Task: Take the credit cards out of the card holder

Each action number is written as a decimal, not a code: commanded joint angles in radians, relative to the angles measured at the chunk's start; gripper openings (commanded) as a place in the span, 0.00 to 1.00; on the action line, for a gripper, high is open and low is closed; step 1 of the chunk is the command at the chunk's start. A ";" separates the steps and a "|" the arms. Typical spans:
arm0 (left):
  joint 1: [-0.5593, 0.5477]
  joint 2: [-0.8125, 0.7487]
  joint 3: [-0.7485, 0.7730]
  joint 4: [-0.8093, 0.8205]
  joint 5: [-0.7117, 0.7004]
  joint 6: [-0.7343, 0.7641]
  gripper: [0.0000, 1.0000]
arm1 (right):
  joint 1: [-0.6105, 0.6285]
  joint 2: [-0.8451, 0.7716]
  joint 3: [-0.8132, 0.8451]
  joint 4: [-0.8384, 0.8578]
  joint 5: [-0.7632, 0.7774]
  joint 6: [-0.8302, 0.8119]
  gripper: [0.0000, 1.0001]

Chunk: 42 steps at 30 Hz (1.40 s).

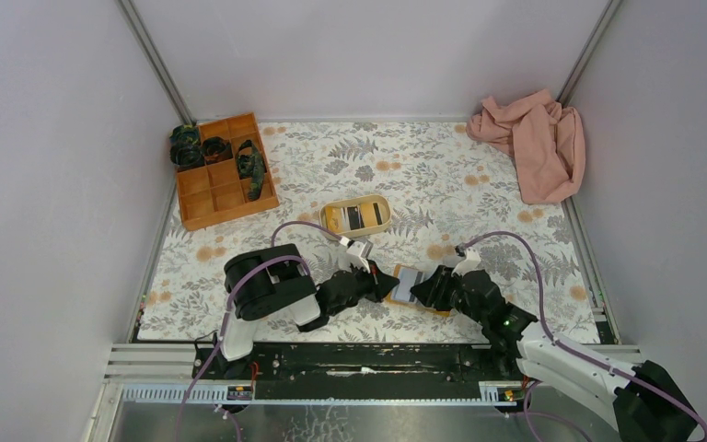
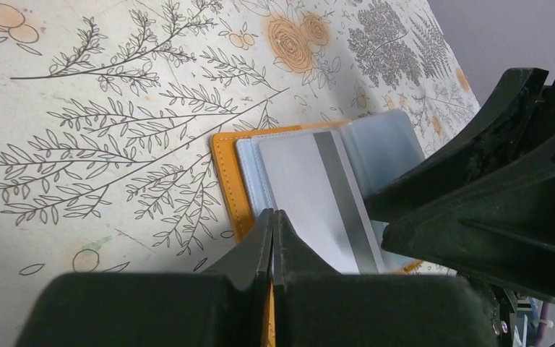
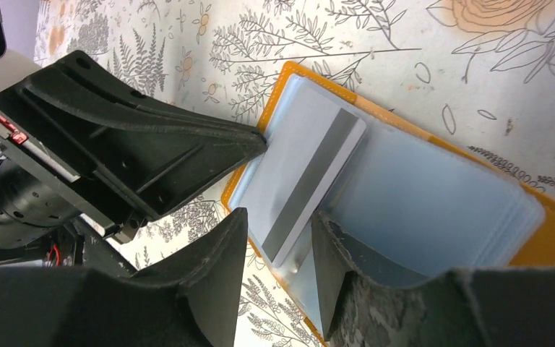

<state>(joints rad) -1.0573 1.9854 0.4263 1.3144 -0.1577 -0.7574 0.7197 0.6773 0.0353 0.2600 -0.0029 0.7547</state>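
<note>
The orange card holder (image 1: 416, 302) lies open on the floral cloth between both arms, its pale blue plastic sleeves (image 3: 433, 195) facing up. A light credit card (image 3: 296, 166) with a grey stripe sticks partway out of a sleeve, and it shows as well in the left wrist view (image 2: 311, 188). My left gripper (image 2: 272, 215) is shut on the holder's orange edge (image 2: 225, 173). My right gripper (image 3: 278, 246) is open, its fingers on either side of the card's near corner, not pressing it. From above, the left gripper (image 1: 389, 281) and right gripper (image 1: 423, 287) meet over the holder.
A beige oval tray (image 1: 330, 219) holding cards sits just beyond the holder. An orange compartment box (image 1: 208, 208) with dark items stands at the back left. A pink cloth (image 1: 534, 143) is bunched in the back right corner. Walls close in on three sides.
</note>
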 commanded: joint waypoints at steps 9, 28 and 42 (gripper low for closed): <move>-0.004 0.031 0.003 -0.030 0.019 0.017 0.00 | -0.002 0.097 -0.003 0.248 -0.084 0.025 0.45; -0.009 0.022 -0.038 0.039 0.045 0.010 0.00 | -0.068 0.166 0.004 0.339 -0.099 0.055 0.44; -0.008 0.032 -0.019 0.018 0.050 0.013 0.00 | -0.091 0.221 0.047 0.459 -0.214 0.091 0.44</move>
<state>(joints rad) -1.0527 1.9869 0.3996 1.3540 -0.1455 -0.7574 0.6243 0.9169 0.0269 0.6022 -0.1070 0.8143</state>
